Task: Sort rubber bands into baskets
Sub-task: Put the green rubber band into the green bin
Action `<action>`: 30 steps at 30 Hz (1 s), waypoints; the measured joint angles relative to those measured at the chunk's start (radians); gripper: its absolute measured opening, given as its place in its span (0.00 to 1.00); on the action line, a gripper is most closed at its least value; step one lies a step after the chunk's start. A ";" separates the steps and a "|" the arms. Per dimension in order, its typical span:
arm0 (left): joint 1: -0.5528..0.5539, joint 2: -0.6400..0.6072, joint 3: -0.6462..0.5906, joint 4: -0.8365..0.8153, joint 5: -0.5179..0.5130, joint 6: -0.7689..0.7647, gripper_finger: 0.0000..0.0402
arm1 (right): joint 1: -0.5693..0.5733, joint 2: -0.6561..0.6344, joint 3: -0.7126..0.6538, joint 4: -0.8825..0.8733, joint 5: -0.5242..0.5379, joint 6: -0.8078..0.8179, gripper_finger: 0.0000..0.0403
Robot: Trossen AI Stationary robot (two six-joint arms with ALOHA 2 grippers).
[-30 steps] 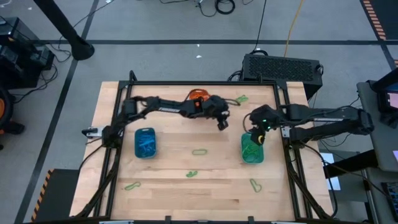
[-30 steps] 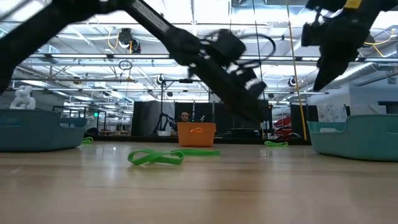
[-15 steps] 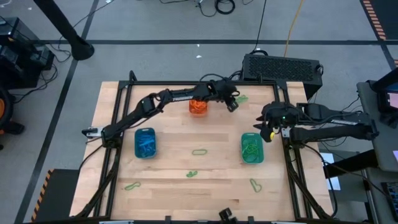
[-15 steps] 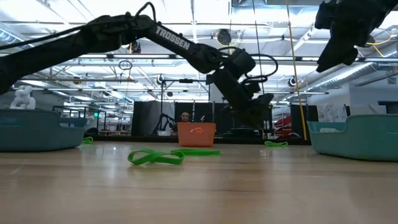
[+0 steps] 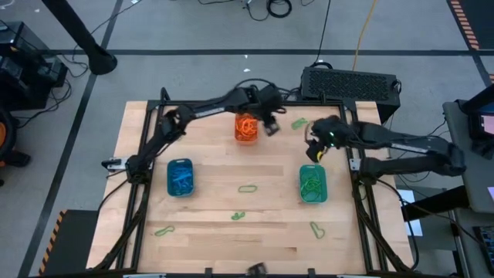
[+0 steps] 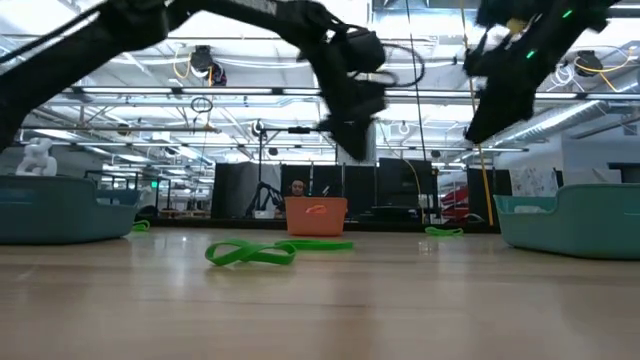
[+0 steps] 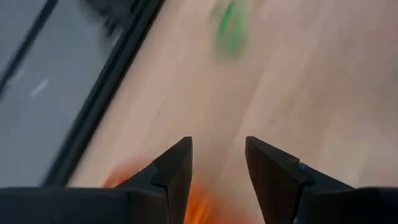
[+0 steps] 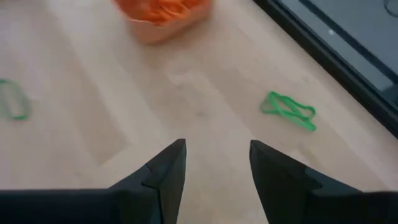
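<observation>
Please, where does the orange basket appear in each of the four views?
High view: orange basket at the table's far edge, middle.
Low view: centre, far back.
Left wrist view: an orange blur between the fingers.
Right wrist view: top edge.
Shared landmark: green rubber band beside it.

A pale wooden table (image 5: 270, 224) is lying under me, ringed by a black metal frame (image 5: 231, 103). Just past its far edge a black vented box (image 5: 351, 82) is sitting on the grey floor (image 5: 193, 31), with a yellow cable (image 5: 363, 31) trailing away. In the low view, a person (image 6: 296, 187) is showing far off in the room.
</observation>
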 joint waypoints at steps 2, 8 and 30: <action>-0.004 -0.044 -0.015 -0.168 -0.098 0.025 0.39 | -0.078 0.057 0.000 0.033 -0.038 -0.039 0.42; 0.003 -0.259 -0.201 -0.424 -0.295 -0.046 0.39 | -0.295 0.249 0.000 0.188 -0.173 -0.138 0.42; -0.218 -0.844 -1.068 0.205 -0.296 -0.291 0.39 | -0.595 0.765 0.093 0.356 -0.187 -0.182 0.40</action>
